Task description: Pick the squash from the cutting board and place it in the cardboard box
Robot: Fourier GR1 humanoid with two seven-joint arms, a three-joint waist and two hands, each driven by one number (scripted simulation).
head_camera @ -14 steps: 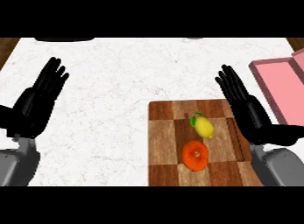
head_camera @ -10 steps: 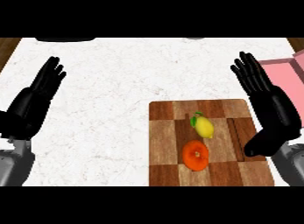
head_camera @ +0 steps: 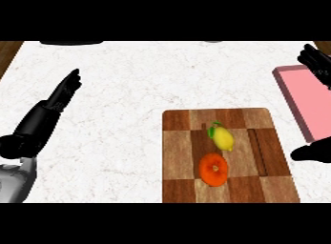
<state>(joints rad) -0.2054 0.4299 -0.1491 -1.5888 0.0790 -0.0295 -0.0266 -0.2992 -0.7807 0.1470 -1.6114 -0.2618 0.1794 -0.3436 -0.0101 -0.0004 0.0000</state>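
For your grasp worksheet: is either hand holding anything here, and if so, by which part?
Nothing is held. The left hand is open over bare counter, the right hand open above the pink box. The squash lies untouched on the board.

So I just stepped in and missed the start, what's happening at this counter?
Nothing is held yet. The orange squash lies on the wooden cutting board, next to a yellow lemon. The right hand is up by the pink box at the right edge, fingers straight. The left hand rests open over the white counter.
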